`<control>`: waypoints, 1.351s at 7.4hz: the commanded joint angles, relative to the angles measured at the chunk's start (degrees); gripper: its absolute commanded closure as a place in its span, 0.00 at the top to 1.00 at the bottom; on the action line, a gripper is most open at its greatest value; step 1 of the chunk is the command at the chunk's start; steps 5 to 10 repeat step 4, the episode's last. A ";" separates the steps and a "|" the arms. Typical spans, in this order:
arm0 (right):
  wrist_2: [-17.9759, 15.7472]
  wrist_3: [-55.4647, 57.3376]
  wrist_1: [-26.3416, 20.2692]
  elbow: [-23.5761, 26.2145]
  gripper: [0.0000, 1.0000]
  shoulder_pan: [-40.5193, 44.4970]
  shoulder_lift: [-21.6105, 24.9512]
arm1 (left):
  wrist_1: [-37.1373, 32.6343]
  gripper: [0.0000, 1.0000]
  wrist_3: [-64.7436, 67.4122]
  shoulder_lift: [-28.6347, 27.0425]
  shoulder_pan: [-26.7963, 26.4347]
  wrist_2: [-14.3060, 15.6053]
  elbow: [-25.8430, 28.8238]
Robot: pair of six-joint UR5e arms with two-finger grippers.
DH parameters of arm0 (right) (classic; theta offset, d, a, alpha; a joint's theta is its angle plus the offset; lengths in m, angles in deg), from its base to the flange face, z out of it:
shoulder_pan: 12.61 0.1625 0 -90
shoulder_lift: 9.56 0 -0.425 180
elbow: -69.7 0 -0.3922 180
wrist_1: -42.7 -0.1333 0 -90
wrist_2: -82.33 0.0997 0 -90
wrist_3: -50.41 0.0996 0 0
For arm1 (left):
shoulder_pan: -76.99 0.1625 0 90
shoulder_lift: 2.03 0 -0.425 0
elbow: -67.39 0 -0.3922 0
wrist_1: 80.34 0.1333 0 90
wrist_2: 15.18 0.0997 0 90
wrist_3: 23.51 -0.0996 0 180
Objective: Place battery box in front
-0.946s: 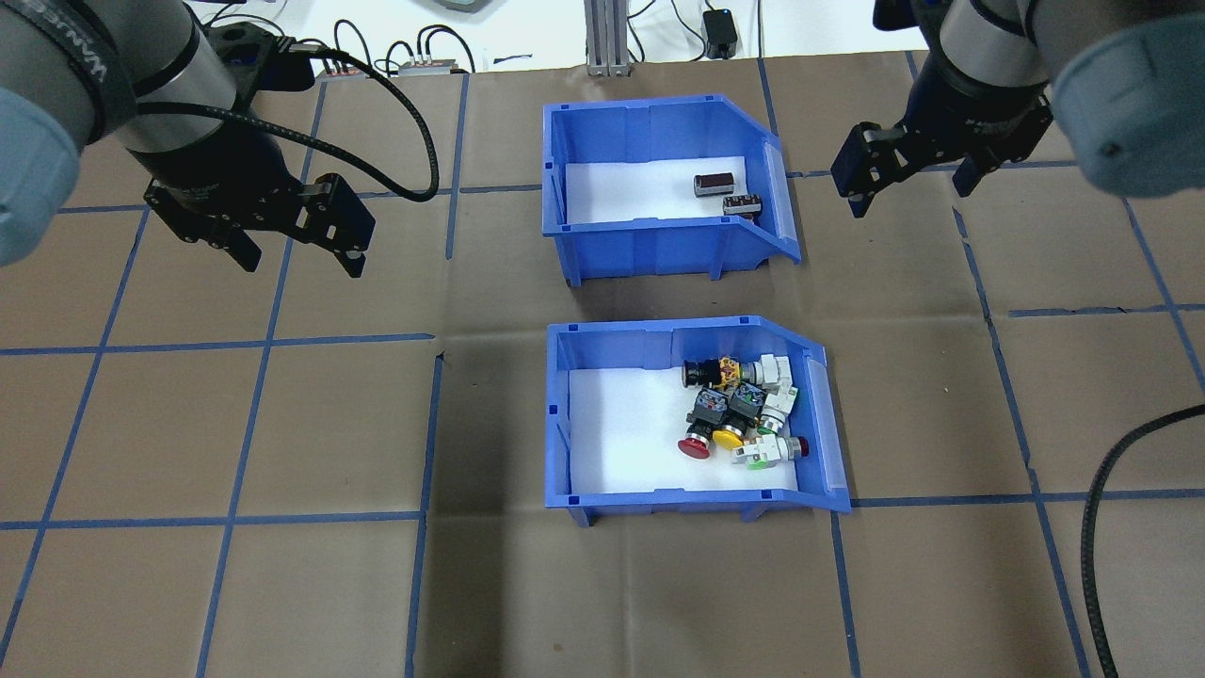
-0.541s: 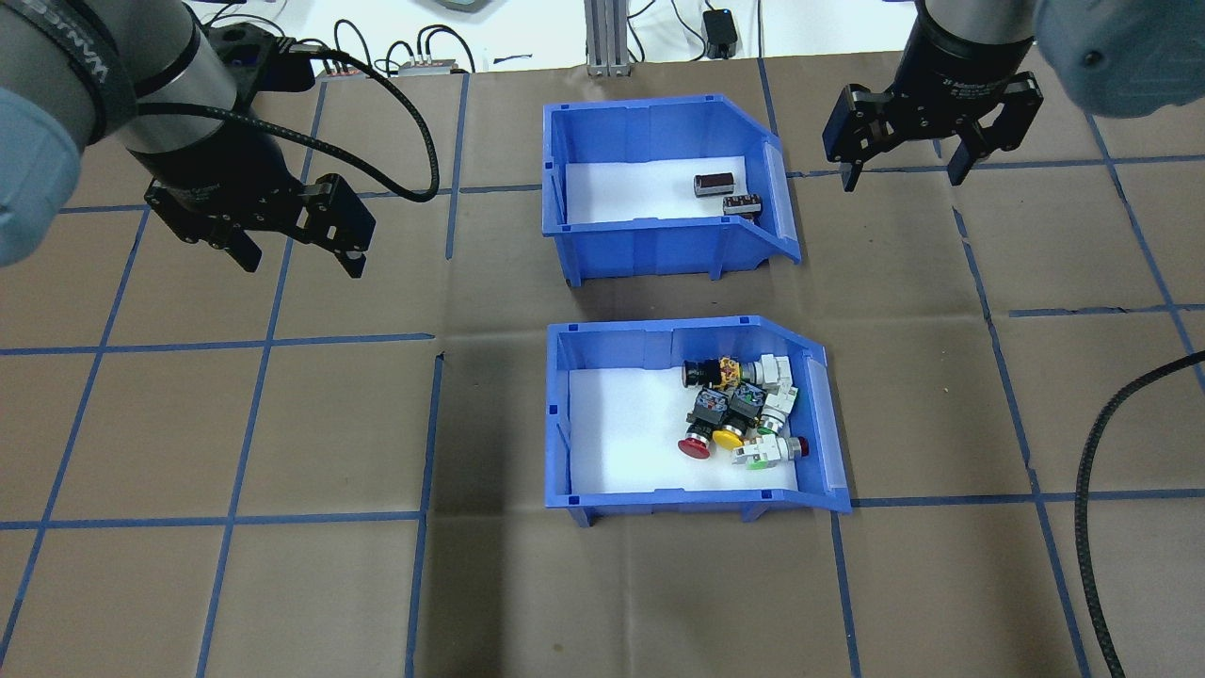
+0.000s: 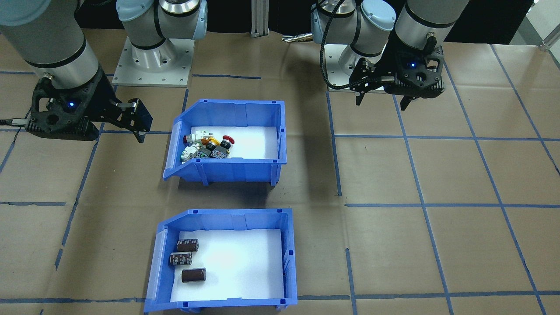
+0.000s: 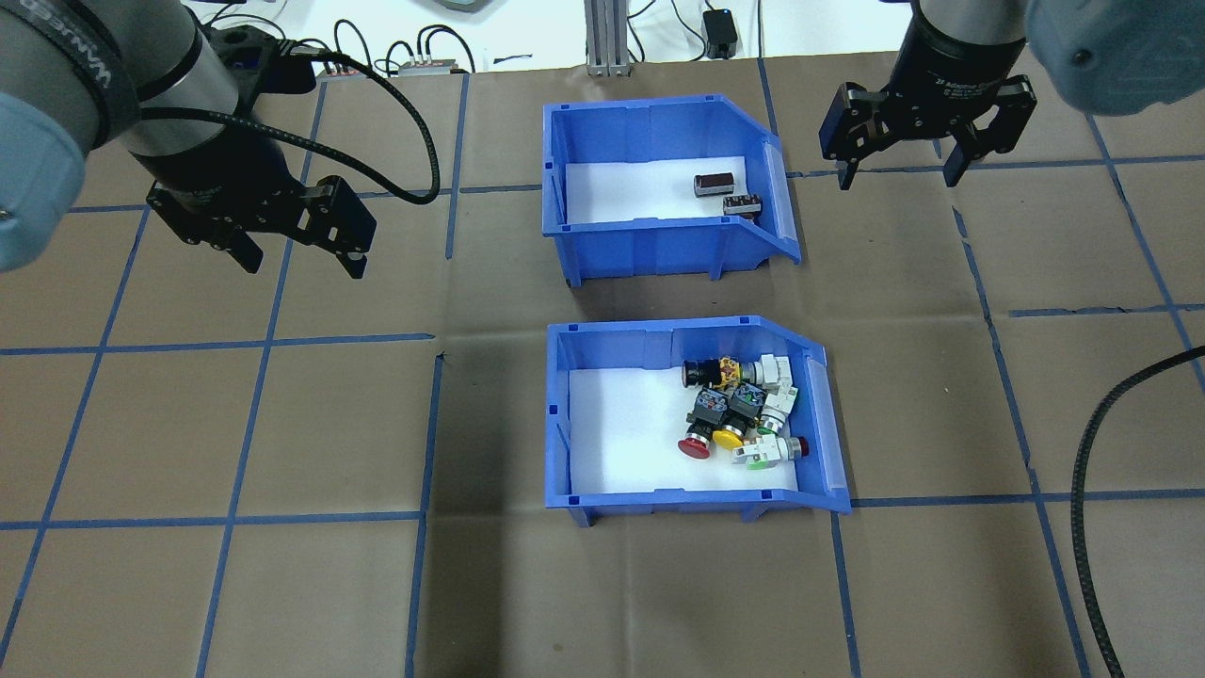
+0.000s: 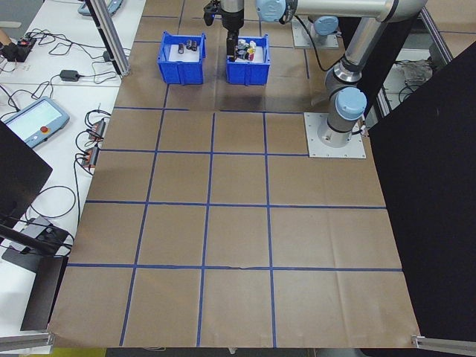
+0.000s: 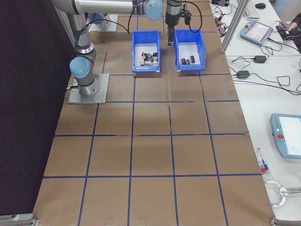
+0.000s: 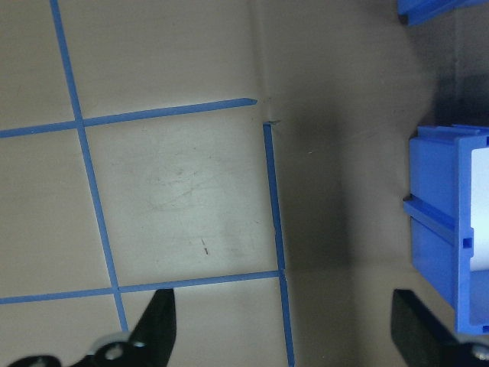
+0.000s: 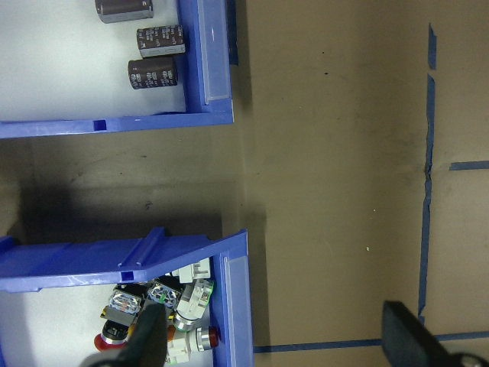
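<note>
Exterior front-facing, blue battery box (image 3: 227, 223) (white liner, seemingly three brown cells), both grippers' fingers spread, empty.

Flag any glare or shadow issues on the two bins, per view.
Front-facing: battery box liner washes out mid-floor, cells still readable; a soft shadow lies beside the switch bin. Overhead: near wall hides part of the cells. Right wrist: dark shadow between bins, labels sharp.
</note>
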 commanded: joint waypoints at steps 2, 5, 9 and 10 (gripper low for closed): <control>0.86 -0.08 0.06 0.09 1.00 0.00 0.00 | 0.13 1.00 0.03 0.06 0.00 0.00 -0.19; 0.78 -0.08 0.06 0.09 1.00 0.00 0.00 | 0.13 1.00 0.03 0.06 0.00 0.00 -0.37; 0.78 -0.08 0.06 0.09 1.00 0.00 0.00 | 0.13 1.00 0.03 0.06 0.00 0.00 -0.37; 0.78 -0.08 0.06 0.09 1.00 0.00 0.00 | 0.13 1.00 0.03 0.06 0.00 0.00 -0.37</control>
